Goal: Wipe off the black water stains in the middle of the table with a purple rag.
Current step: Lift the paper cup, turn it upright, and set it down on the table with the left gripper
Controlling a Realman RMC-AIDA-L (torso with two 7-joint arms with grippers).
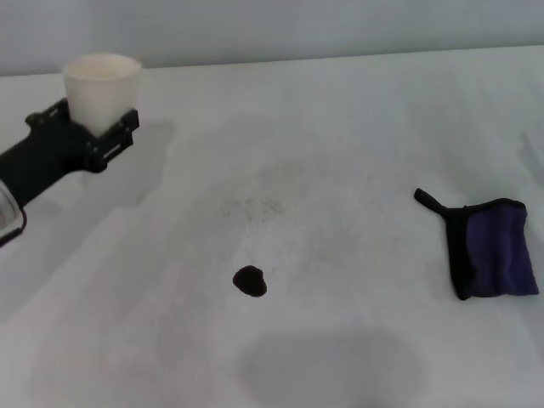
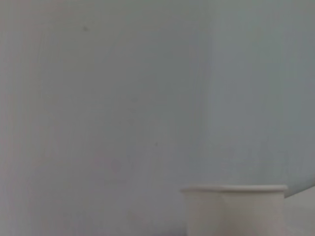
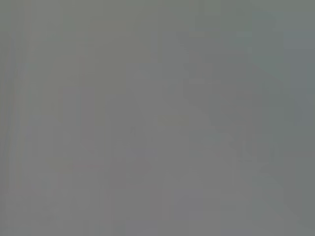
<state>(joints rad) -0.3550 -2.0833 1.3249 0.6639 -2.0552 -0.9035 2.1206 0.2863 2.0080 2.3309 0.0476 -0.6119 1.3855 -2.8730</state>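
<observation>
The black water stain [image 1: 250, 281] is a small dark blob on the white table [image 1: 357, 127], near the middle towards the front. The purple rag [image 1: 495, 251], with black edging and a loop tab, lies flat at the right, well apart from the stain. My left gripper [image 1: 92, 121] is at the far left, its black fingers on either side of a white paper cup [image 1: 102, 85]. The cup also shows in the left wrist view [image 2: 235, 209]. My right gripper is out of view; the right wrist view shows only a plain grey surface.
A faint grey speckled smudge [image 1: 255, 204] lies behind the stain. A soft grey shadow [image 1: 331, 365] falls on the table's front part. The table's far edge meets a pale wall at the back.
</observation>
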